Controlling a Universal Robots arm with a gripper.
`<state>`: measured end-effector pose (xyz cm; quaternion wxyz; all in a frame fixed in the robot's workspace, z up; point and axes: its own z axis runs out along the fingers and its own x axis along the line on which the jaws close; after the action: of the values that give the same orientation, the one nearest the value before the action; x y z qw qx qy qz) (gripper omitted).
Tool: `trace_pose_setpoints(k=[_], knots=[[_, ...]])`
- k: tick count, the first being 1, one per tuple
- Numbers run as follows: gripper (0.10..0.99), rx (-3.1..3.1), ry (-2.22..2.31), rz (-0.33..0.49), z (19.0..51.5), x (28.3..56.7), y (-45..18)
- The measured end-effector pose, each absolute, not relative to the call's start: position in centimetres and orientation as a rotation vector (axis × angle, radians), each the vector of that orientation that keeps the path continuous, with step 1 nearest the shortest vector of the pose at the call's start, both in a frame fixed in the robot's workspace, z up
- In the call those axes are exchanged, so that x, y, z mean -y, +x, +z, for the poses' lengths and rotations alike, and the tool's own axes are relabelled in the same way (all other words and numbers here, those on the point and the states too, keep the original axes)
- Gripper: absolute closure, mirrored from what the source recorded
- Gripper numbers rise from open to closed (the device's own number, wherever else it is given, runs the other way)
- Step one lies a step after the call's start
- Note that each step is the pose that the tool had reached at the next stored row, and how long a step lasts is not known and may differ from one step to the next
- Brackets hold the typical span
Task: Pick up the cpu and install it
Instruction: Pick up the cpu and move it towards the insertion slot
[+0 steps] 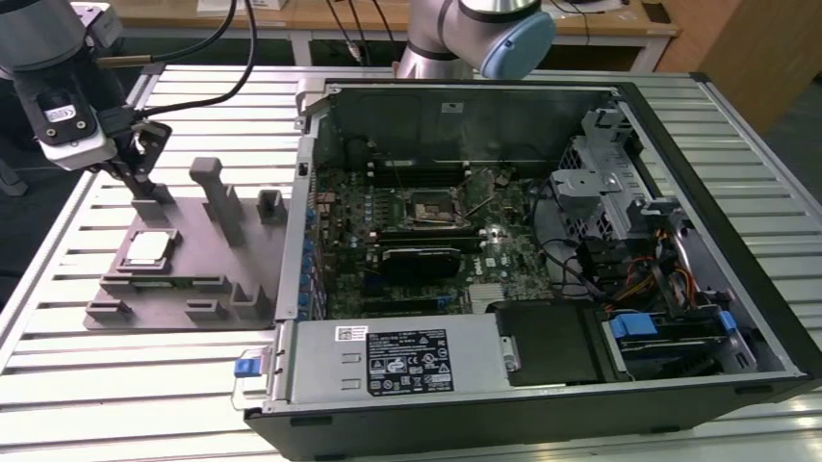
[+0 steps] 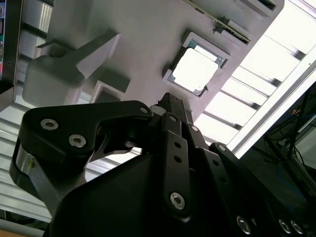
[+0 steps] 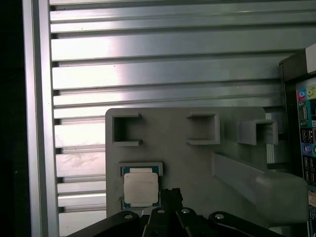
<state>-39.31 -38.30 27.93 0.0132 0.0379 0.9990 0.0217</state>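
Note:
The cpu (image 1: 145, 250) is a small square chip with a silver top. It lies flat in a recess of the grey tray (image 1: 192, 231), at the exterior view's left. Both wrist views show the cpu (image 2: 195, 70) (image 3: 140, 189) seated in its pocket. My gripper (image 1: 139, 183) hangs over the tray just beyond the cpu, above one of the tray's upright posts. Its black fingertips (image 3: 167, 195) are close together, with nothing between them. The tip of the gripper (image 2: 170, 101) stands beside the chip without touching it. The black square socket (image 1: 430, 205) sits on the motherboard inside the open case.
The open computer case (image 1: 514, 106) lies on its side to the tray's right, with a power supply (image 1: 398, 361), drive cage (image 1: 617, 159) and cables inside. Tall grey posts (image 1: 212, 188) rise from the tray. Everything rests on a slatted aluminium table (image 1: 129, 385).

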Motion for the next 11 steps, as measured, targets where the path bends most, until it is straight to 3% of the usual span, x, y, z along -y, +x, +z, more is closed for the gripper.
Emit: trace_pose_setpoints(k=[11], knots=[[0.98, -3.112, 0.118, 0.068, 27.68, 38.32, -39.57]])
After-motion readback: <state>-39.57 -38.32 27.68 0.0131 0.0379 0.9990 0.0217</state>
